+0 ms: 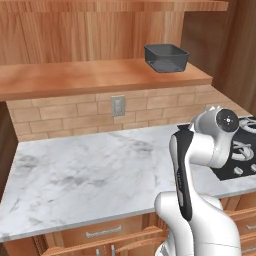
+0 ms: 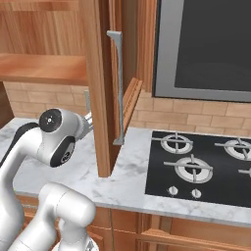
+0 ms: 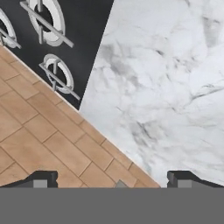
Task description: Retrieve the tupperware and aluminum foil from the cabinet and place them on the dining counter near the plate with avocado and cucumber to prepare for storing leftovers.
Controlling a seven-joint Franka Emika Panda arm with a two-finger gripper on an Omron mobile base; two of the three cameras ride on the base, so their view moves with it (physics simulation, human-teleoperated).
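On the thick shelf board of the cabinet (image 1: pixel 100 75), in the left base view, the tupperware (image 1: pixel 166 57) sits upright near the shelf's right end, its open top and flared rim facing up, with the plank back of the cabinet behind it. Below the shelf runs a tan brick backsplash (image 1: pixel 65 117) with a small grey wall outlet (image 1: pixel 118 105) set into it. Under that lies a marble worktop (image 1: pixel 85 175), bare over most of its width. A black stove (image 1: pixel 245 150) is set in the worktop at the right edge of the picture. The white arm (image 1: pixel 200 200) rises in the lower right, folded low in front of the worktop, well below the shelf and the tub.

From the right base view, an open cabinet door (image 2: pixel 98 88) stands edge-on in the middle, with a long grey handle (image 2: pixel 117 88) on it, and it blocks the sight of the shelf's right end. The stove (image 2: pixel 196 166) with its burners and knobs lies to the right of the door, under a dark panel in a grey frame (image 2: pixel 211 44). The arm (image 2: pixel 44 147) bends at the lower left.

Along the hand view, the gripper (image 3: pixel 111 180) looks at the brick wall, the marble and three burners; its fingers (image 3: pixel 41 178) stand spread wide apart with nothing between them.
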